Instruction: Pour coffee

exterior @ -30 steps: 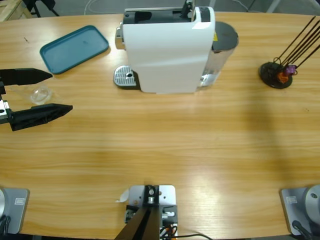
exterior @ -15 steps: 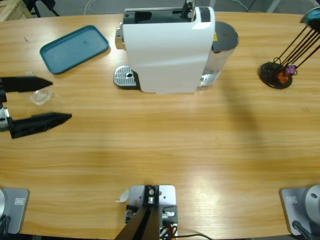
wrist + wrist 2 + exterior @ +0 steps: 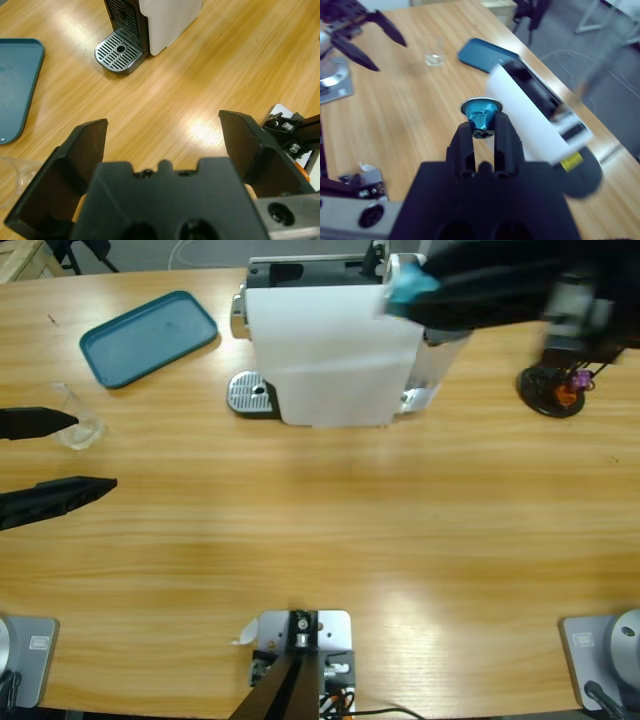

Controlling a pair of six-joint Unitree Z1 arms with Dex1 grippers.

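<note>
Coffee capsule (image 3: pixel 481 111) pinched in right hand (image 3: pixel 483 131) above machine (image 3: pixel 330 350)

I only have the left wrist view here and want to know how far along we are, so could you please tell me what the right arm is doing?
Observer: The right gripper is shut on a teal coffee capsule, held by its narrow end.
Operator: Thank you. Where is it relative to the coffee machine?
Observer: In the high view the capsule sits over the top right of the white coffee machine, not yet inserted.
Operator: And is there a cup under the spout?
Observer: No. The drip tray is bare; the clear glass cup stands on the table beside the upper jaw of your open left gripper.
</note>
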